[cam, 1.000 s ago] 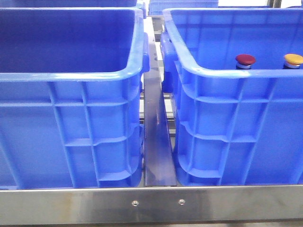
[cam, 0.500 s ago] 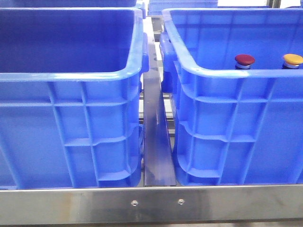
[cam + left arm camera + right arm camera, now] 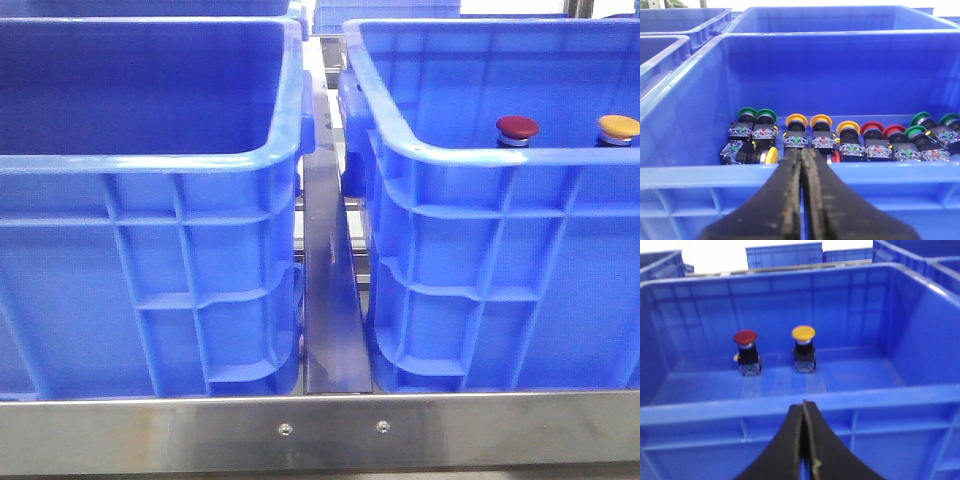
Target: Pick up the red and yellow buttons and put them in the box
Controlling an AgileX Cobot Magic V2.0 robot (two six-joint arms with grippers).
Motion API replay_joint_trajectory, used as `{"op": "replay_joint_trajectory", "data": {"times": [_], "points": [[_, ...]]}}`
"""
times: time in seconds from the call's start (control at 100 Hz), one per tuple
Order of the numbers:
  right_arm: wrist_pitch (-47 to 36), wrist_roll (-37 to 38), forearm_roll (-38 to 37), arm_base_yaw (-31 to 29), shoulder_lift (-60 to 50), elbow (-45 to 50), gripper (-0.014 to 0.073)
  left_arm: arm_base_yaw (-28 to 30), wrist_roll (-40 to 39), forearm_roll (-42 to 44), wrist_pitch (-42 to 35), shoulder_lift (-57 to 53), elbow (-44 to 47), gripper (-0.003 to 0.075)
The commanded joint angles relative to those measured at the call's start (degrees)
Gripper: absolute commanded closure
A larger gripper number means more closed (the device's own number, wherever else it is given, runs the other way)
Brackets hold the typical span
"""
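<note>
Standing upright: one red button (image 3: 745, 338) | one yellow button (image 3: 803, 333) | both arms' fingers (image 3: 803, 415) pressed together, empty

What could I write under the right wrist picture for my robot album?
Shut right gripper faces a blue crate holding a red button and a yellow button, both standing upright.

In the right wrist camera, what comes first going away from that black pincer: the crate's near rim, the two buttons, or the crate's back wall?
From the right gripper:
1. Near rim, just beyond the fingertips.
2. Red button and yellow button, side by side on the floor; too close to rank.
3. Back wall, behind both.
</note>
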Motion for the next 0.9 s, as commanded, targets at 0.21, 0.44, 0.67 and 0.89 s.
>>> {"op": "replay_joint_trajectory", "data": {"times": [0.21, 0.44, 0.67, 0.89], "points": [[-5.5, 0.4, -0.9, -0.5, -1.4, 0.3, 0.0687, 0.1, -0.7, 0.0, -5.0, -1.7, 1.1, 0.0741], [-5.1, 0.4, -0.9, -0.5, -1.4, 0.3, 0.0687, 0.1, -0.7, 0.0, -5.0, -1.7, 1.1, 0.0741], [-5.1, 0.4, -0.9, -0.5, -1.4, 0.3, 0.0687, 0.1, -0.7, 0.0, -5.0, -1.7, 1.1, 0.0741], [-5.1, 0.4, -0.9, -0.5, -1.4, 0.3, 0.0687, 0.1, -0.7, 0.0, -5.0, -1.7, 1.1, 0.0741]]}}
